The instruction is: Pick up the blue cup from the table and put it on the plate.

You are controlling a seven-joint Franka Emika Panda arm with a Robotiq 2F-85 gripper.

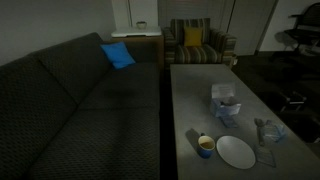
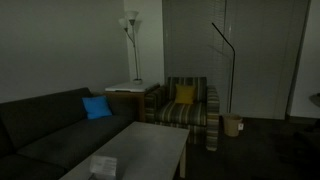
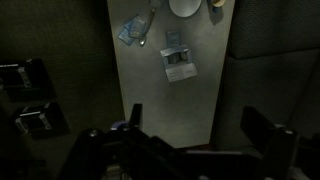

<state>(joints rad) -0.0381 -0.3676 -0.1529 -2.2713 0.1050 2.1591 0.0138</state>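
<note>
The blue cup (image 1: 205, 146) stands upright on the grey table (image 1: 195, 95) near its front end, just beside a white plate (image 1: 236, 152) and apart from it. In the wrist view the cup (image 3: 217, 3) and the plate (image 3: 185, 6) show at the top edge, far from the jaws. My gripper (image 3: 200, 130) is open and empty, high above the opposite end of the table. The gripper does not show in either exterior view.
A pale tissue box or bag (image 1: 226, 105) sits mid-table and also shows in the wrist view (image 3: 177, 62). Crumpled clear plastic (image 1: 270, 130) lies near the plate. A dark sofa (image 1: 70, 100) with a blue cushion (image 1: 117, 55) runs along one side of the table. A striped armchair (image 2: 190, 105) stands beyond it.
</note>
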